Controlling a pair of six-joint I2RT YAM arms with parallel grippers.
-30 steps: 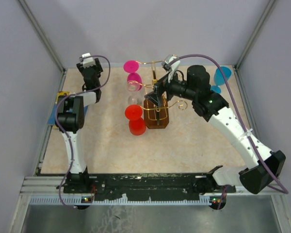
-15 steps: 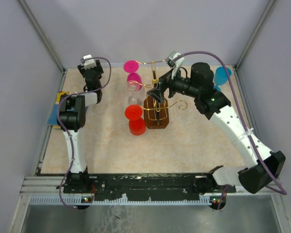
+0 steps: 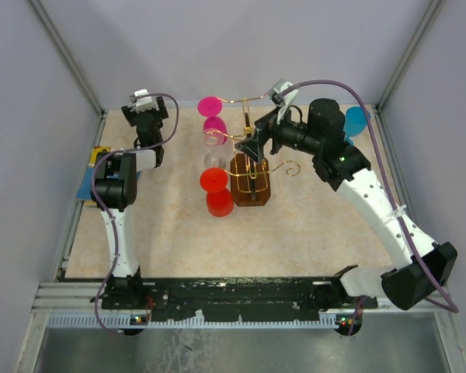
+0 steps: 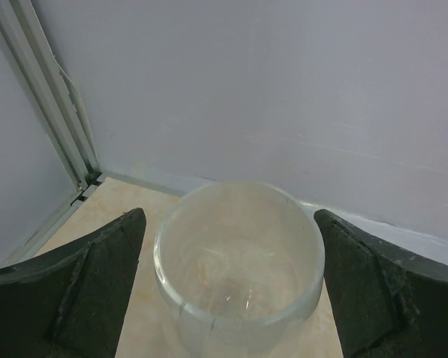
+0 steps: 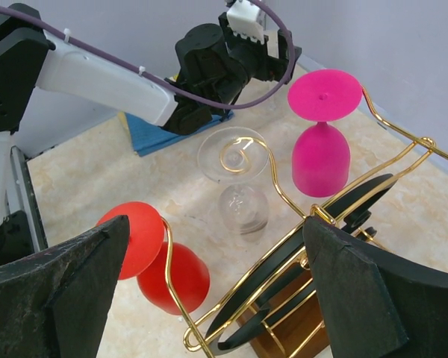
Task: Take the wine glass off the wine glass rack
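Five glasses (image 5: 321,156), one rack (image 3: 250,186)

- No legible text, labels, brands or numbers in any view.
- White connector block (image 5: 245,13) on the left arm: seen closest from the right wrist, and no print can be made out on it.
- Matching white block (image 3: 280,89) on the right arm: too small in the top view to tell any marking.
- Blue pad (image 3: 88,185) at the table's left edge: mostly hidden behind the left arm. Can't tell whether it carries print.
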